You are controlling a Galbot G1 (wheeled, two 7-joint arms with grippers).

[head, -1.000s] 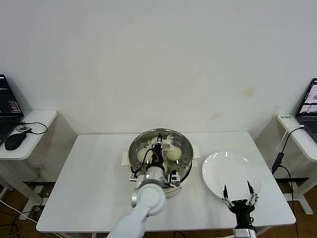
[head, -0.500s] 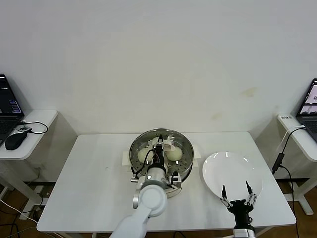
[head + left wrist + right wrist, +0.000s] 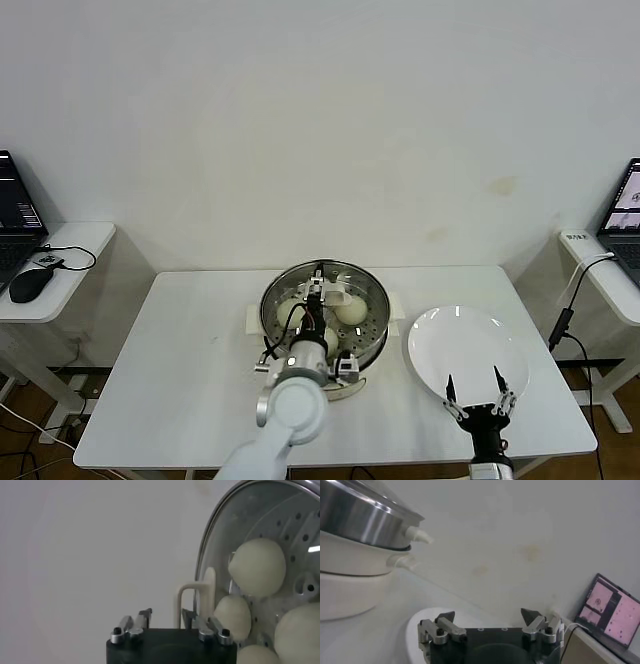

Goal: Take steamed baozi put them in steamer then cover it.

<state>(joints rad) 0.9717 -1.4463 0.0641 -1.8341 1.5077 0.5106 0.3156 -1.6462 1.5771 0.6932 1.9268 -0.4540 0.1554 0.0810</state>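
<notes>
The steamer (image 3: 323, 312), a shiny steel pot on a white base, stands mid-table, with a glass lid (image 3: 210, 545) lying over it. Through the glass show the steamed baozi (image 3: 257, 566), (image 3: 232, 616), (image 3: 300, 630); two are plain from the head view (image 3: 290, 312), (image 3: 350, 310). My left gripper (image 3: 318, 295) (image 3: 166, 613) hovers over the lid, open. The lid's white handle (image 3: 192, 592) stands between its spread fingers, close to one of them. My right gripper (image 3: 478, 385) (image 3: 490, 614) is open and empty at the near edge of the white plate (image 3: 465, 345).
The steamer's steel wall (image 3: 360, 515) and white base (image 3: 350, 565) show beside the right wrist. Side tables flank the main table, the left one with a mouse (image 3: 30, 283), the right one with a laptop (image 3: 615, 612). Bare tabletop lies left of the steamer.
My left gripper has opened and let go of the lid handle; the lid stays on the steamer. The left arm shifted slightly. The right arm has barely moved.
</notes>
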